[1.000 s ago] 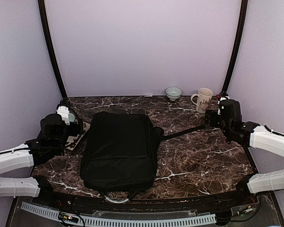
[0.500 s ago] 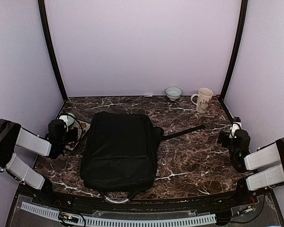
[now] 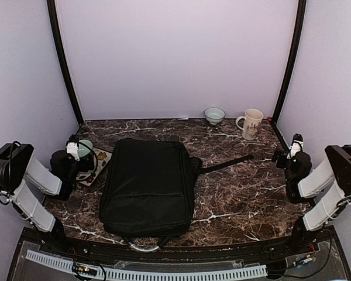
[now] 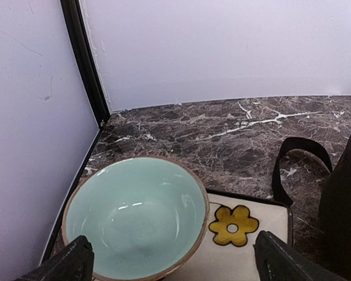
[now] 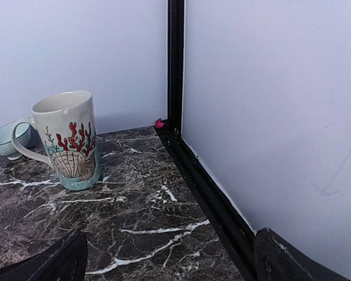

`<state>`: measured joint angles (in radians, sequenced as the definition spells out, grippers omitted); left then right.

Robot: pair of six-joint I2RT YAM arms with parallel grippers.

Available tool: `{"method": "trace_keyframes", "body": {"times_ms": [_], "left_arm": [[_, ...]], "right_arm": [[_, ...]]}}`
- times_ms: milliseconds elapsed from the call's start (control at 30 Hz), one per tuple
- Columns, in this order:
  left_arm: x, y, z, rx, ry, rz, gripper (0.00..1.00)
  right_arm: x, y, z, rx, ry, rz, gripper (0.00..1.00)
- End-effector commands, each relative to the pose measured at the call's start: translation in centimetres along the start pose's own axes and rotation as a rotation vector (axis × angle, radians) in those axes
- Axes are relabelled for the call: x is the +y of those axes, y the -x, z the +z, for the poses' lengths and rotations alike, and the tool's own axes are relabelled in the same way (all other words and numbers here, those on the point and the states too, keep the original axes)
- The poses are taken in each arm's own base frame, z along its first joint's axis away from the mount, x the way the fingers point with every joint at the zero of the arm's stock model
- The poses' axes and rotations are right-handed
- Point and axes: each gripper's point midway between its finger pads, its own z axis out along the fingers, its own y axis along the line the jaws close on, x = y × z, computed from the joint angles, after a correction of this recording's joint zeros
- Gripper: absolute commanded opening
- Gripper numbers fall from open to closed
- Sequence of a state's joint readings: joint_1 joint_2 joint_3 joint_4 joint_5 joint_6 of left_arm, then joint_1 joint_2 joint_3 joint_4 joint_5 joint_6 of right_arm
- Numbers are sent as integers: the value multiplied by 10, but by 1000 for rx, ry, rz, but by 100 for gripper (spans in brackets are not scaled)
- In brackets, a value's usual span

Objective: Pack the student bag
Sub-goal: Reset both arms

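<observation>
Top external view, starting on your left: the left claw hangs over the left edge of the bench, spread wide with nothing in it. Left wrist view shows what sits just below and ahead of that claw. A pale green bowl stands there on a flat cream piece with a yellow flower printed on it. You cannot tell whether that piece is a book or a mat.

Just right of this claw lies the student bag, black and flat on the bench. Its carry handle is at the near edge. In the wrist view a black loop arches off the bag's corner at the claw's right.

From the bag's right side the long strap runs across the bench toward the right claw, and its end lies apart from it. That claw is also wide open and holds nothing.

Right wrist view puts a tall mug, painted with red coral and a shell, ahead and to the left of the claw. A small bluish bowl sits farther left by the back wall. The black corner post stands straight ahead.
</observation>
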<state>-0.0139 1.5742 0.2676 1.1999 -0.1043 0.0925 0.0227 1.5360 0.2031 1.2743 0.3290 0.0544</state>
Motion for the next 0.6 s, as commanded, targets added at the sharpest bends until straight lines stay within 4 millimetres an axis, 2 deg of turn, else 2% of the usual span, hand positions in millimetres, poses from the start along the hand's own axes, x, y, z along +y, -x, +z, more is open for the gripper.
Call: {"method": "trace_keyframes", "body": {"times_ms": [0, 567], "left_arm": [[-5, 17, -3, -79, -33, -13, 99], [-5, 18, -3, -83, -36, -15, 98]], "right_arm": [[1, 11, 2, -35, 15, 33, 100], [2, 14, 2, -50, 19, 37, 100]]}}
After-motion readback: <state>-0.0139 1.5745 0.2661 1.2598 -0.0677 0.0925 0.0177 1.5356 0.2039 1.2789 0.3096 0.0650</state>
